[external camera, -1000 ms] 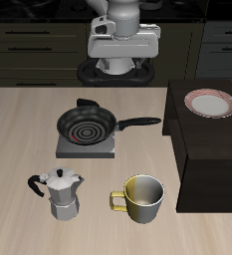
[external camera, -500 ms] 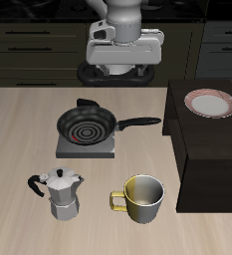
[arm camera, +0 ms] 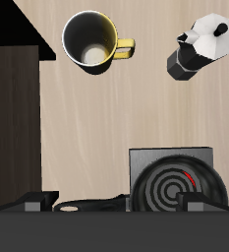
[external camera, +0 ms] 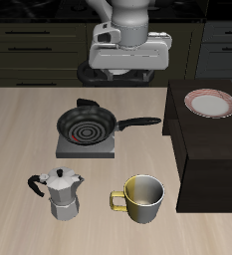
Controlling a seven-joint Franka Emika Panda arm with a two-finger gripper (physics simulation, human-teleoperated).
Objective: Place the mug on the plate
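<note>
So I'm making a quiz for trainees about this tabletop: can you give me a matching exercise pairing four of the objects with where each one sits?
Things:
1. mug
2. plate
3. frying pan
4. moka pot

Places:
A. on a grey square stand, mid-table
B. near the table's front edge, next to the dark raised block
C. on top of the dark raised block
D. near the table's front edge, beside the mug, farther from the block

Pairs: 1-B, 2-C, 3-A, 4-D

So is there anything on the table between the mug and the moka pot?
No. In both views only bare wooden table lies between the mug and the moka pot.
</note>
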